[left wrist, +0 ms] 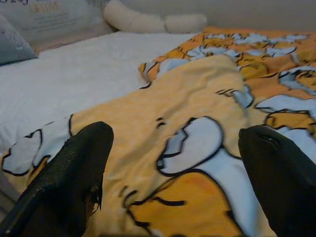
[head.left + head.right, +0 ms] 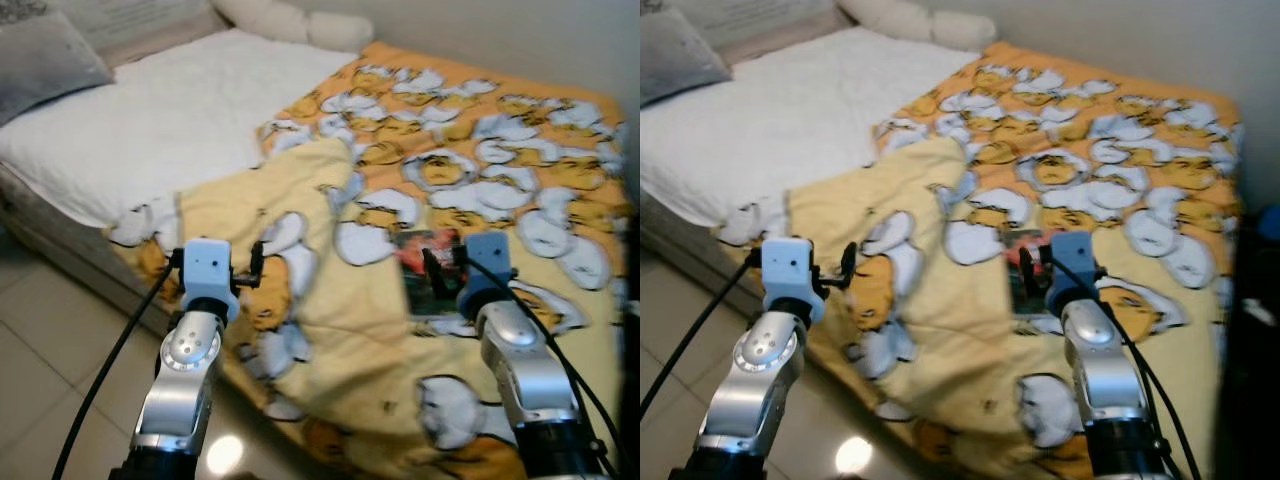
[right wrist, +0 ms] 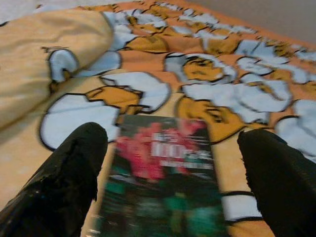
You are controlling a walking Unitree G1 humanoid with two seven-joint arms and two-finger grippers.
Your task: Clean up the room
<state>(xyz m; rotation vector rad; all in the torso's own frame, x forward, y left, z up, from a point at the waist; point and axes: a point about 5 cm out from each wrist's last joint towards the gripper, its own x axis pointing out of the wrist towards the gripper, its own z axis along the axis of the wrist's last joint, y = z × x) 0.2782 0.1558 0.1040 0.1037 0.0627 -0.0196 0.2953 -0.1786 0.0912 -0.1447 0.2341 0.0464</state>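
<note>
A yellow blanket [image 2: 300,310] printed with egg characters covers the bed's near half, one corner folded back over itself. On it lies a book [image 2: 428,270] with a dark red and green cover. My right gripper [image 2: 445,272] hovers well above the book's near end, open, its fingers framing the cover [image 3: 163,177] without holding it. Over the folded blanket near the bed's left edge my left gripper [image 2: 215,262] is open with only blanket [image 1: 187,148] between its fingers.
Bare white sheet [image 2: 170,120] covers the far left of the bed, with a grey pillow [image 2: 45,55] and a cream bolster [image 2: 290,20] at the head. Tiled floor [image 2: 40,380] lies left of the bed. A dark object [image 2: 1250,350] stands at the right.
</note>
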